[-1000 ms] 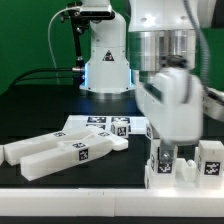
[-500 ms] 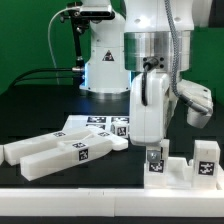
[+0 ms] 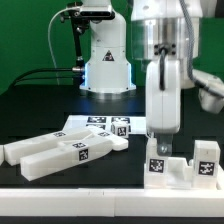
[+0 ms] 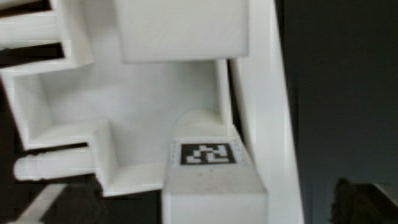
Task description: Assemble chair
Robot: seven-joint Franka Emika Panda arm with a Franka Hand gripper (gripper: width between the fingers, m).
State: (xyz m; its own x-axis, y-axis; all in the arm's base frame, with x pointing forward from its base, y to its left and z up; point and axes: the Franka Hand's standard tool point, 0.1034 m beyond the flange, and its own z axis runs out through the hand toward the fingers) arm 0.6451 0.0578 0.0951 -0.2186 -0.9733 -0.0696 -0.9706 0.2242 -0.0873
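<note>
Black worktop point(image 3: 40, 112), matte. Lower left of frame: loose white chair bars point(image 3: 62, 152), lying flat, touching one another. Centre: marker board point(image 3: 100, 124), flat. Lower right: tagged chair subassembly point(image 3: 185, 170), standing near front edge.

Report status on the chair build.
Tool down at chair piece, jaws open. Loose bars lying touching, exterior view's left. Nothing seen in the way.

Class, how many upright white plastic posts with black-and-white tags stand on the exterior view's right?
2. One matte white tagged post stands just below the gripper; the other stands further to the exterior view's right. The glossy white arm may hide more.
</note>
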